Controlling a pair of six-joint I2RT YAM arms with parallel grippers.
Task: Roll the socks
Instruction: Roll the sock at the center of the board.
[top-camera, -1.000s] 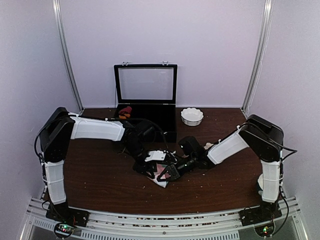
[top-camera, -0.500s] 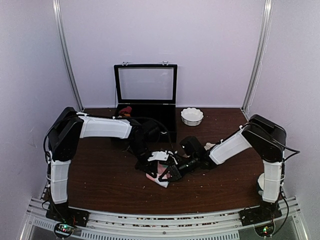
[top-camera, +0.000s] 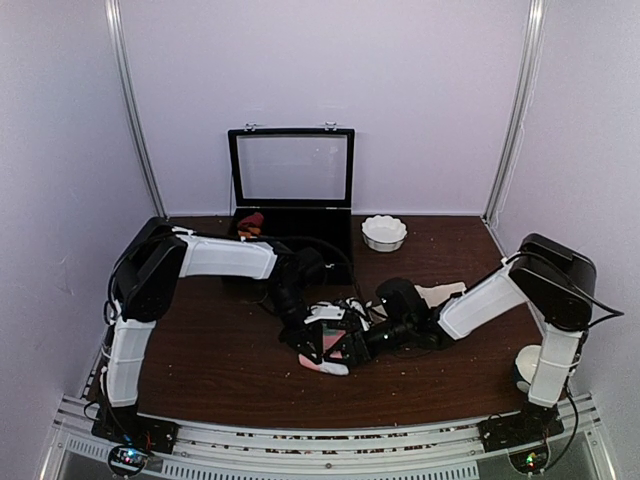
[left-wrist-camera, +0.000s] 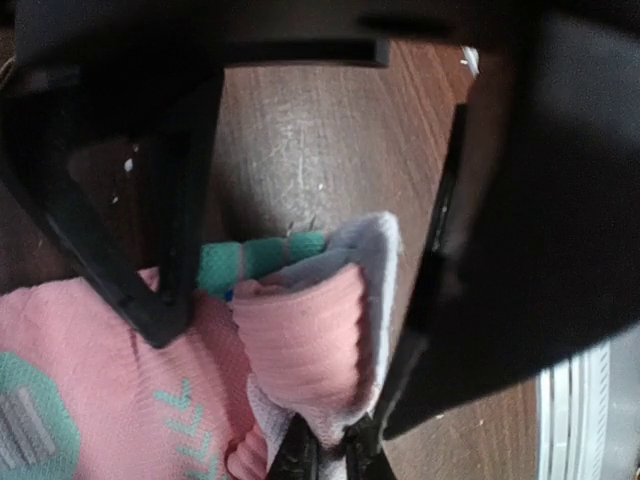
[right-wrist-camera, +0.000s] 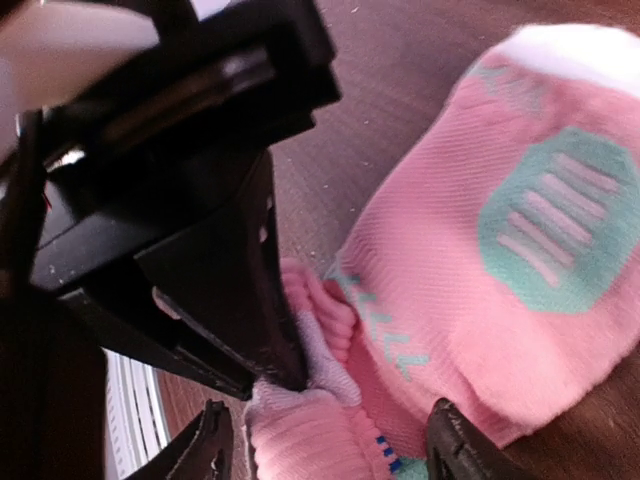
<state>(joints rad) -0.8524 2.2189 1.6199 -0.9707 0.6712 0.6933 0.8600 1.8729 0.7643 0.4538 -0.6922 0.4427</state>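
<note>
Both jaws of your left gripper (left-wrist-camera: 325, 455) pinch a fold of the pink sock (left-wrist-camera: 300, 340); your right gripper (right-wrist-camera: 330, 450) stands open astride it.

- Bench (top-camera: 200, 350): dark brown wood-grain top, with pale crumbs scattered over it.
- Black case (top-camera: 322, 243): stands at the middle of the bench's far edge. Its glass-paned lid (top-camera: 291, 168) is raised upright against the back wall.
- Dark red and orange sock bundle (top-camera: 250, 222): lies in the case's left end.
- White scalloped bowl (top-camera: 384, 232): near the far edge, just right of the case and apart from it.
- Slotted metal rail (top-camera: 330, 445): runs along the bench's near edge.
- Two metal poles (top-camera: 130, 110) (top-camera: 515, 110): rise from the far corners.
</note>
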